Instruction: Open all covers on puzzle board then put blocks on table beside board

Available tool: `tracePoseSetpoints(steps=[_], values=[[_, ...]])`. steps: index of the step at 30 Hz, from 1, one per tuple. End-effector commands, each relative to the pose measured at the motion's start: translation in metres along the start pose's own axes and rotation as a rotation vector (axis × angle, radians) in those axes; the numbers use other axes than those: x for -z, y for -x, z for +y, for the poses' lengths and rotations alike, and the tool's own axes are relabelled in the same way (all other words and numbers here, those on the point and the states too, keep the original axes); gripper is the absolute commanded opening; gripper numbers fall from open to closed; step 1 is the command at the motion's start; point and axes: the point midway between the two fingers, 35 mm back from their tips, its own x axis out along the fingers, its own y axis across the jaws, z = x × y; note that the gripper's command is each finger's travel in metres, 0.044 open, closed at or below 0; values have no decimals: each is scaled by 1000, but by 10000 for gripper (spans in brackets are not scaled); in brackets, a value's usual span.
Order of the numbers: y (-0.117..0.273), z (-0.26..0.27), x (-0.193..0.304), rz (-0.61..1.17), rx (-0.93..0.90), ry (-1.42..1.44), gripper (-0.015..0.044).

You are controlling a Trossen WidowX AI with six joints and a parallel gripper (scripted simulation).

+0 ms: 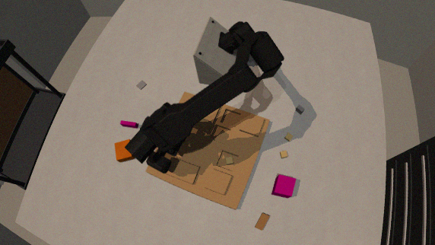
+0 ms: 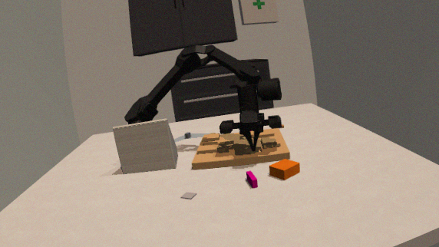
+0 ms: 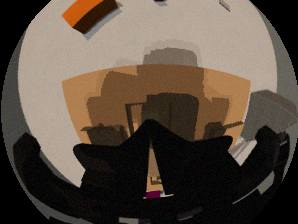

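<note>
The wooden puzzle board [image 1: 228, 201] [image 2: 238, 160] [image 3: 235, 89] lies under the arm, much of it in shadow. It shows several dark-edged outlines; wood-coloured covers are hard to tell from wells, and the arm hides part of it. My gripper [image 2: 253, 149] [image 3: 149, 121] is shut and empty, pointing down, tips at or just above the board's near part in the exterior view. An orange block [image 1: 122, 151] [image 2: 284, 169] [image 3: 84, 12] and a narrow magenta block [image 1: 128, 124] [image 2: 252, 179] lie on the table beside the board. A magenta cube [image 1: 284, 186] lies off its opposite side.
A brown piece [image 1: 262, 221], two small tan pieces [image 1: 284, 154] [image 1: 288, 136], a small dark grey piece [image 1: 300, 109] [image 2: 187, 135] and a flat grey piece [image 1: 141, 84] [image 2: 188, 195] lie around the board. A grey box [image 1: 211, 46] [image 2: 146, 147] stands by the arm's base.
</note>
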Motion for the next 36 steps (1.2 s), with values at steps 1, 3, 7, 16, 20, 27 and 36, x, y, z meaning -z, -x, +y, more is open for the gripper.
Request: tracePoseSetpoints(steps=[1,3,7,16,20,27,36], values=[[0,0,0,0,0,0,0],[1,0,0,0,0,1,0],[5,0,-1,0,1,3,0],[11,-2,-1,5,7,0,53],[32,0,-1,2,4,3,144],[64,-1,-2,-1,2,8,144],[63,-1,-2,-1,2,-41,144]])
